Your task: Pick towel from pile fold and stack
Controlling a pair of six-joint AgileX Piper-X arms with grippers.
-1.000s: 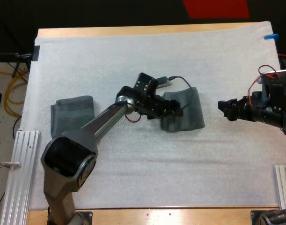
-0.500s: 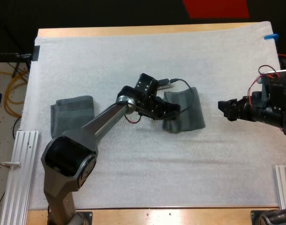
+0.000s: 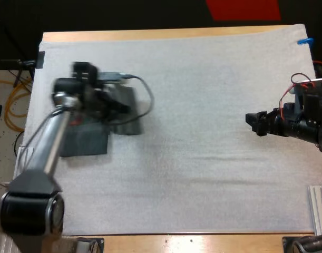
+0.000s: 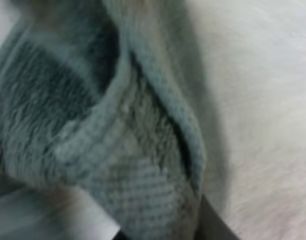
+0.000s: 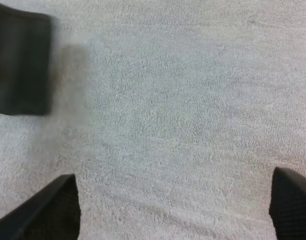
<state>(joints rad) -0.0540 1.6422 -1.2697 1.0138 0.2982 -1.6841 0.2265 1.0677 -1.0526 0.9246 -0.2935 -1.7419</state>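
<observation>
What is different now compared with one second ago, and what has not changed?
The left gripper swung from the middle of the mat to its left side, carrying the loose towel shut in its fingers. That towel now sits at the right edge of the folded towel. Nothing was let go. The right gripper stayed open at the right side, and the folded towel kept its place.

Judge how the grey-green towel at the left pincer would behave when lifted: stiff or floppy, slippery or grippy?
Probably floppy: the towel bends in soft curves, its hem curling over itself. Its looped, woven pile looks rough, so it likely won't slip from the left pincer. Likely light: thin cloth.
</observation>
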